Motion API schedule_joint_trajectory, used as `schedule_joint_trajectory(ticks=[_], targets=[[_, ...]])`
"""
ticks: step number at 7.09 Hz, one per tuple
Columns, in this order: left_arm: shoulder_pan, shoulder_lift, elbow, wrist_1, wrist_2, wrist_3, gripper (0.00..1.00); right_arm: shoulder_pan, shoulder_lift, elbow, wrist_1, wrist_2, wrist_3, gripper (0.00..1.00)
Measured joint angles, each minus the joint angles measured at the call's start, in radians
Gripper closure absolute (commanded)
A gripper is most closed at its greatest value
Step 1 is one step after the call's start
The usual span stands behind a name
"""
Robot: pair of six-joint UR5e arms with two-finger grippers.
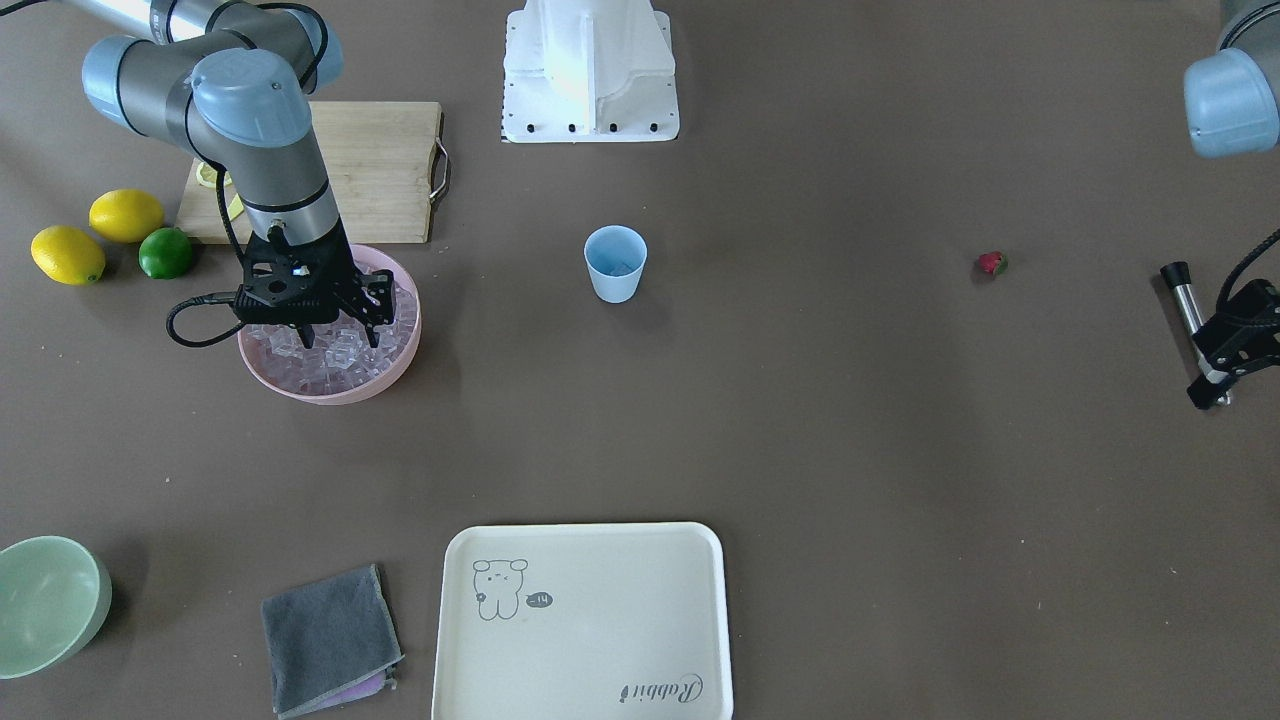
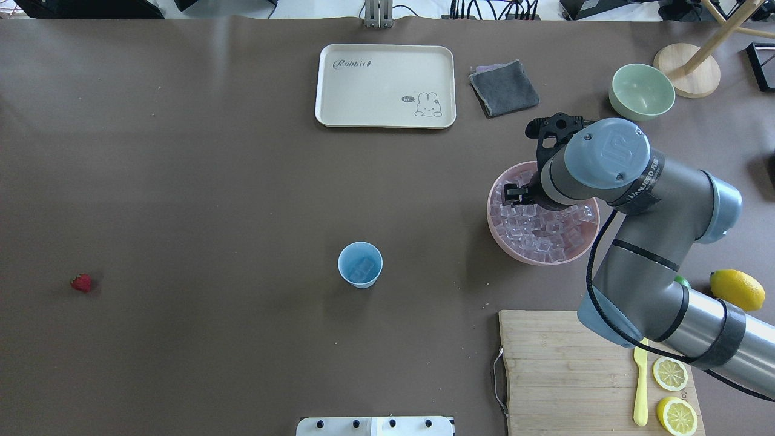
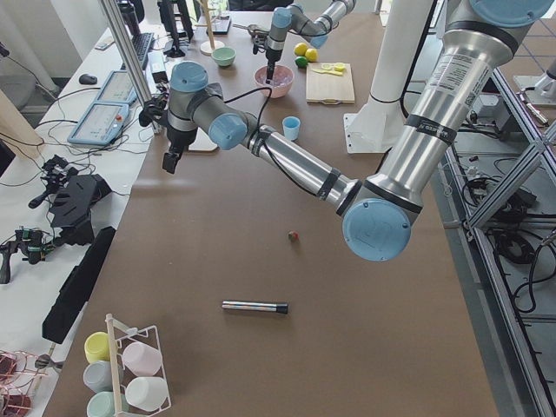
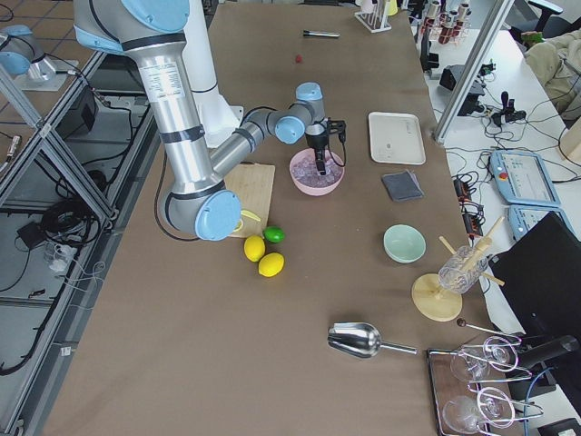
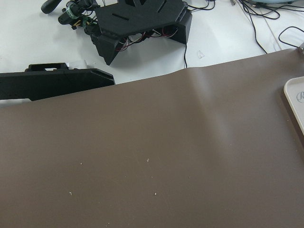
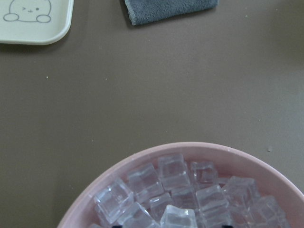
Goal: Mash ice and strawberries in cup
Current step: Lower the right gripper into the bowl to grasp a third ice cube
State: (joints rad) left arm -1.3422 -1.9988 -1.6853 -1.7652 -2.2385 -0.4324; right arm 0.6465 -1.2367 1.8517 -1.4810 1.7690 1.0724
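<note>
The light blue cup (image 1: 615,265) stands upright mid-table, also in the overhead view (image 2: 360,264), and seems to hold one clear cube. Several ice cubes (image 1: 345,352) fill a pink bowl (image 1: 408,345), also seen in the overhead view (image 2: 548,236) and the right wrist view (image 6: 171,190). My right gripper (image 1: 341,340) is open, its fingers spread and lowered among the ice. The small red strawberry (image 1: 991,263) (image 2: 81,282) lies alone on the table, far from the cup. My left gripper (image 1: 1222,370) hangs at the table's edge. I cannot tell how its fingers stand.
A metal muddler (image 1: 1187,310) lies on the table near the left gripper. Two lemons (image 1: 95,235) and a lime (image 1: 165,252) sit by a cutting board (image 1: 360,170). A cream tray (image 1: 585,620), a grey cloth (image 1: 328,640) and a pale green bowl (image 1: 45,605) line the far side.
</note>
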Motion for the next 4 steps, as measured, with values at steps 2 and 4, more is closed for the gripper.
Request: schedule_joint_trajectory(ticks=[2,4], targets=[[0.0,0.0,0.001,-0.003,0.0,0.0,0.02,-0.001,-0.003,-0.001,-0.002,-0.001,0.0,0.28],[0.0,-0.002,0.002,-0.003,0.0,0.0,0.02,0.004,-0.005,-0.002,-0.002,-0.003,0.002,0.28]])
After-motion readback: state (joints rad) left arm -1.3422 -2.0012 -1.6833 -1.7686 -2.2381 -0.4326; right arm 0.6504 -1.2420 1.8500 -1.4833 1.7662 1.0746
